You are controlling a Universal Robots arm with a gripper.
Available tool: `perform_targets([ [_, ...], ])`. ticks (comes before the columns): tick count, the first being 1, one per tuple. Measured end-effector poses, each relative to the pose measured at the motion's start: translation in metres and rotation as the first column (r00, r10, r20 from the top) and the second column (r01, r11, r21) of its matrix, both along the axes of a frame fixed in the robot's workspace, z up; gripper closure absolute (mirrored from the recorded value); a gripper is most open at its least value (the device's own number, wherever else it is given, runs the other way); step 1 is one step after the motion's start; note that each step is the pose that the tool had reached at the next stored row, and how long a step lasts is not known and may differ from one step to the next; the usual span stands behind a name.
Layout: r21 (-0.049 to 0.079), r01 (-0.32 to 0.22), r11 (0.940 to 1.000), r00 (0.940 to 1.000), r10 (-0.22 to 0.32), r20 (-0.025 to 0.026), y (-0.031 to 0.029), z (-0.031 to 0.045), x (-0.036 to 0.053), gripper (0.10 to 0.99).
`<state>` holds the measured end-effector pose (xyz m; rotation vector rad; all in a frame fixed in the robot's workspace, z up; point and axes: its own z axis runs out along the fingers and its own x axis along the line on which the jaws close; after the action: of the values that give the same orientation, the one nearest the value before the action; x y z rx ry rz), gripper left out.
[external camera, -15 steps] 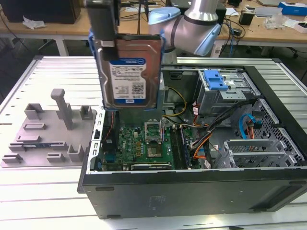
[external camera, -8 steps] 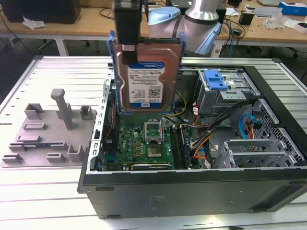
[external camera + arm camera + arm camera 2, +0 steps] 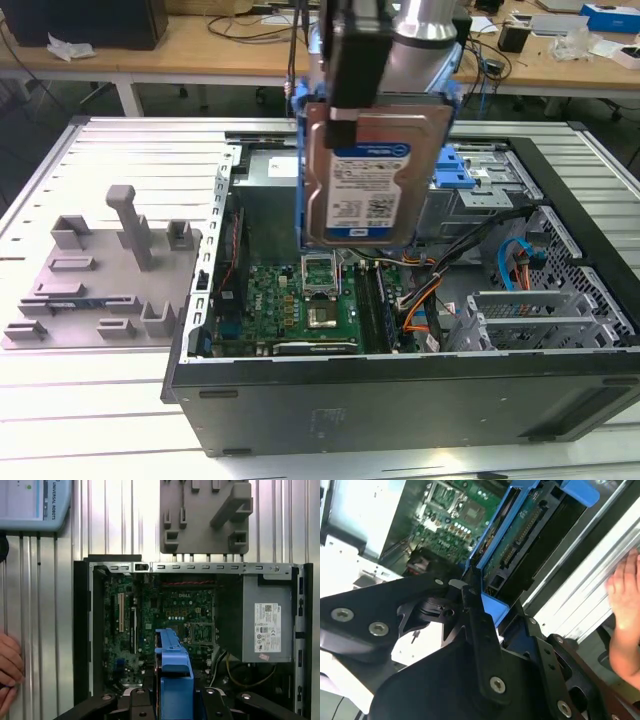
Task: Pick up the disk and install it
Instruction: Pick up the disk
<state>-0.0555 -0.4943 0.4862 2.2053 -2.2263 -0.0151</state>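
Observation:
The disk [image 3: 368, 180], silver-grey with a white-and-blue label and a blue carrier around its edges, hangs upright in the air over the open computer case [image 3: 400, 400]. My gripper [image 3: 372, 108] is shut on its upper end. In the second wrist view the disk [image 3: 520, 545] shows its green circuit-board side and blue frame, clamped between the black fingers [image 3: 475, 615]. In the first wrist view the disk [image 3: 172, 667] is seen edge-on, above the green motherboard [image 3: 165, 610].
A grey moulded tray [image 3: 100, 270] with upright posts lies on the ribbed table at the exterior view's left. Blue drive-bay brackets [image 3: 475, 170] and cables [image 3: 430, 295] sit inside the case. A person's hand [image 3: 625, 610] rests on the table beside the case.

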Motion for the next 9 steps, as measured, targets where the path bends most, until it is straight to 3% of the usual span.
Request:
perform_targets([
  [6, 0.000, 0.000, 1.0000, 1.0000, 0.000, 0.0000, -0.0123, 0.0000, 0.0324, 0.718],
  [9, 0.000, 0.001, 1.0000, 1.0000, -0.001, 0.0000, -0.0138, 0.0000, 0.0351, 0.718],
])
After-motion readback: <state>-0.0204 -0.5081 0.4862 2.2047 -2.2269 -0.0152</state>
